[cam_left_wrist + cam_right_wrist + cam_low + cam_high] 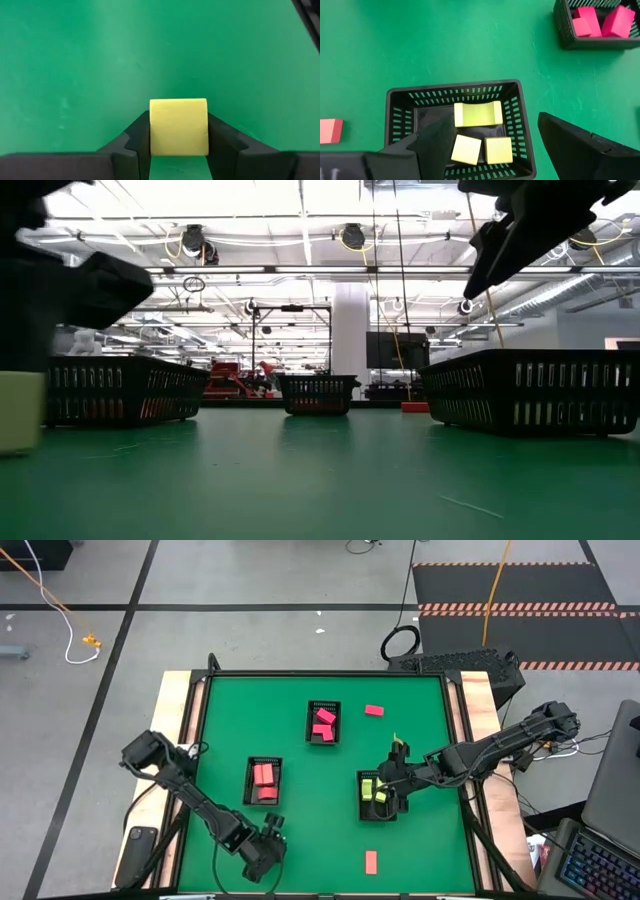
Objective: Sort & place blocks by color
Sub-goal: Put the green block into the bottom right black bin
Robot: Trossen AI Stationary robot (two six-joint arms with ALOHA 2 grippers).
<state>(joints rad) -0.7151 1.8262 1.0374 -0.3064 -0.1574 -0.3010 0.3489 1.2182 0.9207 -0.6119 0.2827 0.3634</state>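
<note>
My left gripper (pixel 268 843) is near the table's front edge, left of middle, shut on a pale yellow cube (pixel 178 126). The cube also shows in the low view (pixel 20 410). My right gripper (pixel 495 125) is open and empty above the black tray (pixel 375 796) that holds three pale yellow blocks (pixel 477 113). A second tray (pixel 263 780) holds salmon-orange blocks and a third tray (pixel 322 722) holds pink-red blocks. One pink-red block (pixel 374 710) lies loose on the mat near the back, just right of the back tray. One salmon block (pixel 371 861) lies near the front edge. My left gripper pinches the yellow cube by two opposite side faces (pixel 153 131), one finger (pixel 136 140) on each side. The fingers come from above, pointing down. The cube sits upright between them. I cannot tell whether its underside touches the mat.
The green mat (pixel 300 830) lies open between the trays and along the front. A raised black frame (pixel 205 700) rims the mat. In the low view the three trays (pixel 318 393) stand as low walls across the table.
</note>
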